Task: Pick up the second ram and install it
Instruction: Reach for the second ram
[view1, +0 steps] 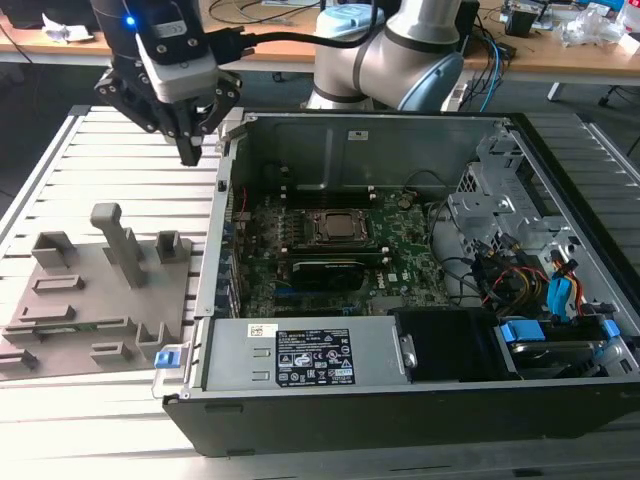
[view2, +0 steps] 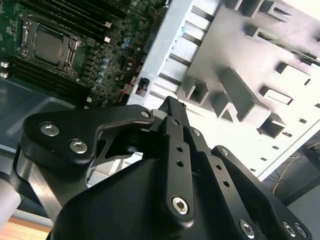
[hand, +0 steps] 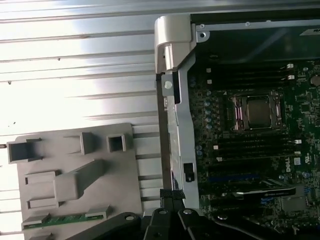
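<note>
Exterior view: the gripper (view1: 190, 155) hangs over the slatted table (view1: 60, 150), between the grey plate (view1: 150, 300) and the corner of the open case (view1: 350, 150). Its fingers are pressed together with nothing between them. One ram (view1: 75, 325) lies flat in a slot on the plate, at the end far from the gripper and well apart from it. It shows as a thin green strip, with chips too small to make out. The plate has one tall post (view1: 120, 240). In the case lie one green motherboard (view1: 400, 235) and one socket (view1: 335, 228). A black label (view1: 313, 358) and a small white label (view1: 262, 330) sit on the grey cover at the front; the print is not legible

Second wrist view: the gripper (view2: 172, 105) is closed and empty, above the gap between plate (view2: 240, 60) and motherboard (view2: 75, 55)

First wrist view: the ram (hand: 65, 220) is a narrow green stick between two grey holders on the plate (hand: 75, 165), beside the case wall (hand: 175, 100). The gripper (hand: 169, 197) is over that wall, apart from the ram
</note>
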